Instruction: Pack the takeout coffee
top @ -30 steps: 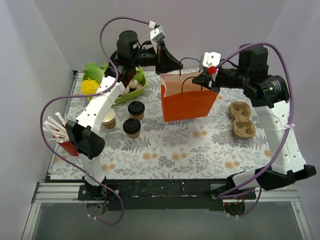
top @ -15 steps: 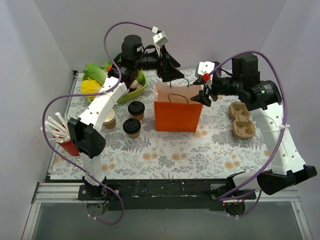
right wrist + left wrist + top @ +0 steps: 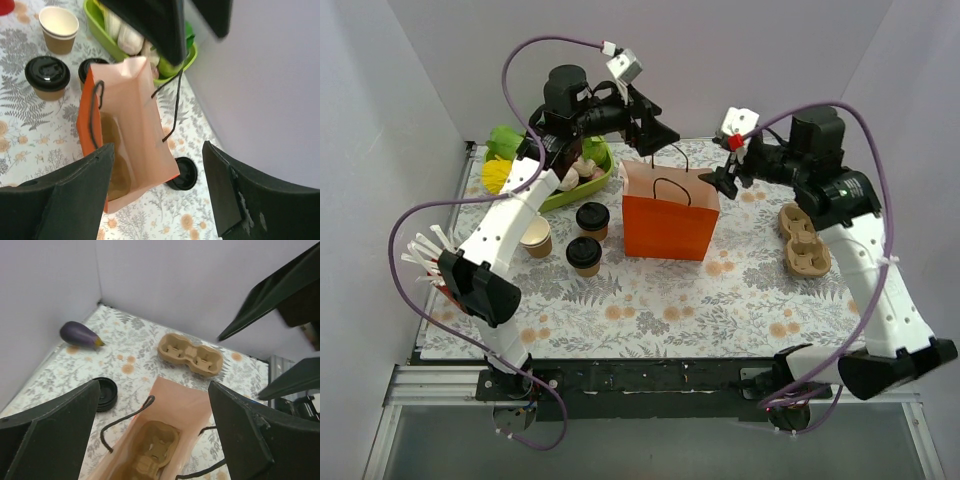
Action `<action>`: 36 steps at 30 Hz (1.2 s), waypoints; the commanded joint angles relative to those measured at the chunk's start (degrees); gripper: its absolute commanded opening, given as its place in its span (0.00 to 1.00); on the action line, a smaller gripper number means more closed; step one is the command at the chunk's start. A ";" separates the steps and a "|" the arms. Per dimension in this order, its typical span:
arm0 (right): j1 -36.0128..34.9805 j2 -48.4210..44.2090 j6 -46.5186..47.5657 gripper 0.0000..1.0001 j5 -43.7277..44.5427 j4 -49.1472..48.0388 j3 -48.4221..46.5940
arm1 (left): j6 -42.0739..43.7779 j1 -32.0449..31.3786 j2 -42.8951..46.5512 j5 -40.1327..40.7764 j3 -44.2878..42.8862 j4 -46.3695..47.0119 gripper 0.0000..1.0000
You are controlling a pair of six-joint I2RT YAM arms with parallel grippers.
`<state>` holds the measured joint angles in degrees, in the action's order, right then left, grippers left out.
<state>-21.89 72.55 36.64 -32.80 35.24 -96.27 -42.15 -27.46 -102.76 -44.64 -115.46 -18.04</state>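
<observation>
Bag [image 3: 665,215] upright, no print, lidded cups [image 3: 588,238] unlabeled, both jaws apart

Even, diffuse overhead lighting is observed in all three views; the scene is bright, without glare. Soft, short shadows are cast beside the orange paper bag [image 3: 670,213]. The overhead view is sharp. In both wrist views the near fingers [image 3: 47,435] are rendered dark and slightly blurred.

upright orange paper bag [image 3: 660,226], green tray [image 3: 582,184]
</observation>
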 commanded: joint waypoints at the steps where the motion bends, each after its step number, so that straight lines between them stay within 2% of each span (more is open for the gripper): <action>1: 1.67 6.80 1.59 0.77 0.46 -3.26 2.67 | 3.47 0.66 7.74 11.56 0.32 -3.56 0.93; 5: 2.11 11.37 3.17 0.77 -0.86 -2.99 1.88 | 5.94 1.18 11.95 19.48 5.32 -6.21 0.96; 8: 2.20 14.10 4.84 0.77 -1.13 -3.78 1.96 | 7.95 1.27 15.64 21.87 10.41 -6.39 0.98; 13: 2.29 19.37 8.43 0.74 -2.70 -3.52 0.12 | 9.98 1.27 17.42 23.63 12.63 -8.67 0.98; 16: 2.73 22.89 10.72 0.64 -5.69 -0.10 -3.21 | 10.42 1.53 17.86 25.57 13.77 -9.82 0.98; 19: 2.91 25.70 12.05 0.44 -7.98 2.71 -6.38 | 10.60 2.94 17.86 26.18 15.00 -10.78 0.98; 20: 2.91 26.14 12.40 0.30 -8.59 3.51 -7.26 | 10.95 3.64 17.68 26.36 15.17 -11.22 0.98; 22: 2.91 26.85 12.31 0.17 -10.35 5.87 -9.72 | 13.14 4.17 16.99 27.41 14.83 -14.10 0.98; 23: 2.91 26.76 12.22 0.07 -10.79 6.24 -10.25 | 13.76 4.35 16.72 27.76 14.22 -15.60 0.98; 25: 2.91 24.49 12.05 0.02 -11.50 5.02 -8.60 | 14.38 5.48 16.28 27.68 13.68 -19.64 0.98; 27: 2.64 20.11 11.87 0.01 -10.98 3.00 -5.79 | 13.50 6.71 17.50 27.51 15.34 -20.28 0.98; 30: 1.07 12.74 15.37 0.01 -8.09 -0.78 2.55 | 12.00 8.83 21.28 26.89 21.23 -20.45 0.98; 36: -5.78 -2.84 25.75 0.01 -0.80 -5.79 21.01 | 15.34 9.18 28.13 25.84 34.06 -20.63 0.98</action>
<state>-22.94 77.67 54.83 -37.54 34.54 -82.00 -29.45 -18.11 -80.71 -17.98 -87.13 -37.30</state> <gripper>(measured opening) 0.031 0.982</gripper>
